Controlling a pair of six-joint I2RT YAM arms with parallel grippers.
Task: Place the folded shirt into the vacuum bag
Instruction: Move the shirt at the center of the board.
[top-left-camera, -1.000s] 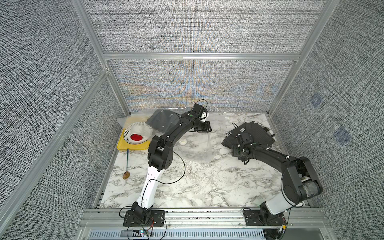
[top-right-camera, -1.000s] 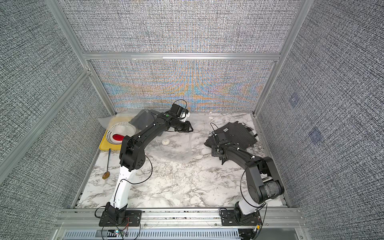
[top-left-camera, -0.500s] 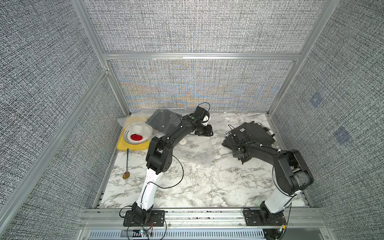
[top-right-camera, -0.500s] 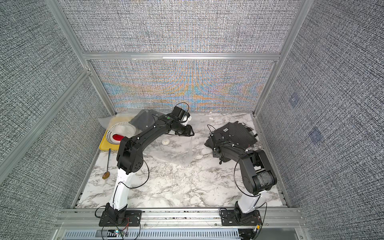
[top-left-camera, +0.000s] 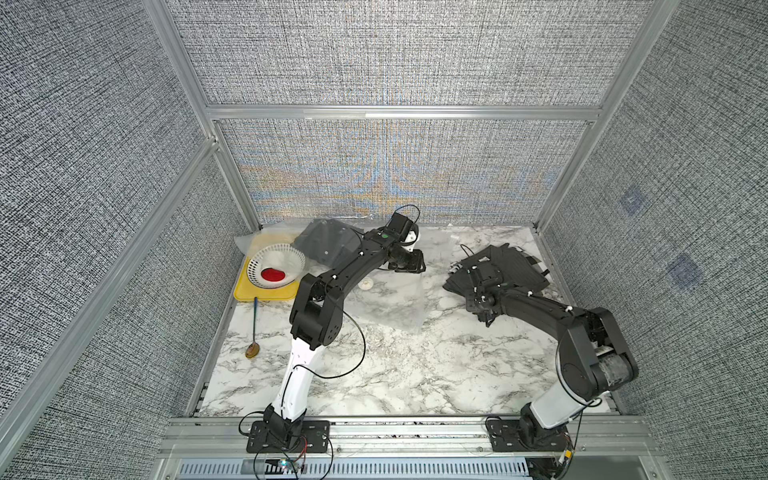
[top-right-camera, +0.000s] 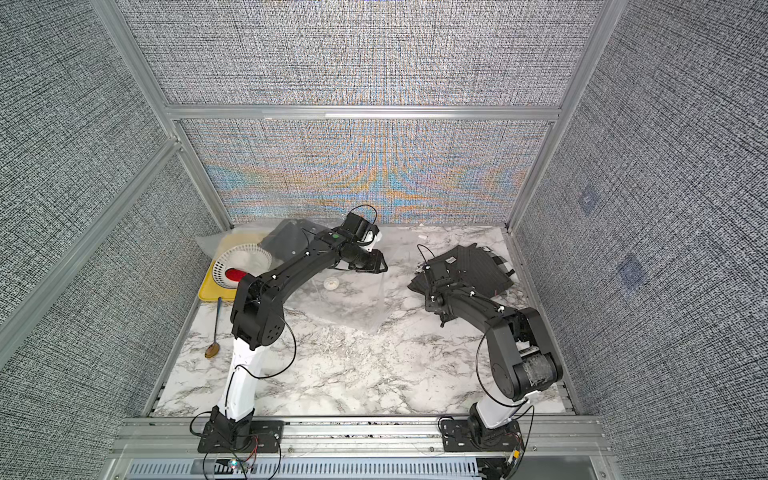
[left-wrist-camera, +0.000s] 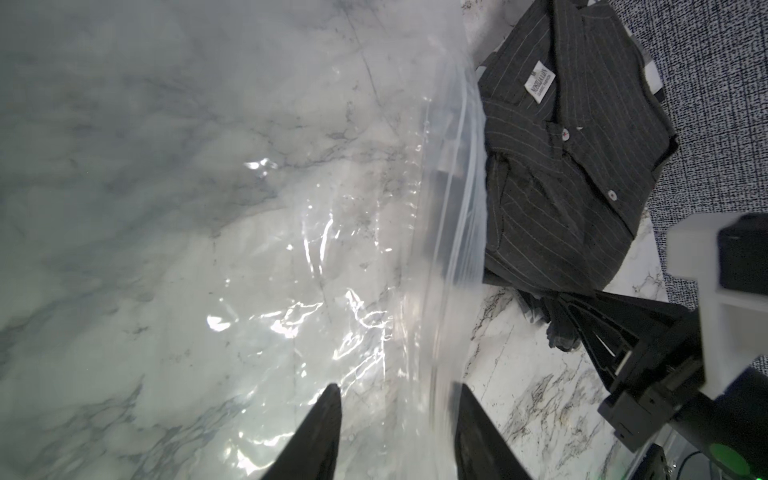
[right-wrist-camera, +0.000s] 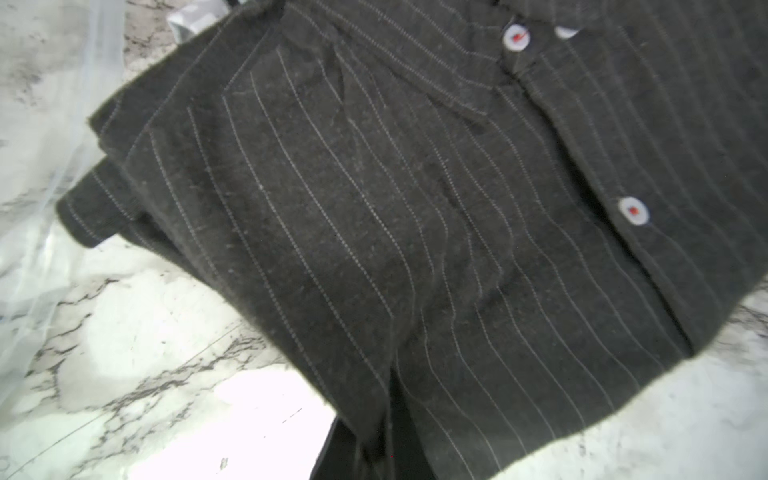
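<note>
The folded shirt, dark with thin pale stripes and white buttons, lies at the back right of the marble table. My right gripper is shut on its near left edge, and the cloth hides the fingertips. The vacuum bag is clear film spread mid-table, with its white valve disc. My left gripper stands open over the bag's edge. Film runs between its fingers, a short way from the shirt.
At the back left a yellow tray holds a white basket with something red in it. A spoon lies in front of the tray. A dark grey bundle sits at the back behind the left arm. Walls close three sides.
My right gripper has shut on the shirt's edge. The left gripper has slid a little toward the front, and its jaws have widened.
</note>
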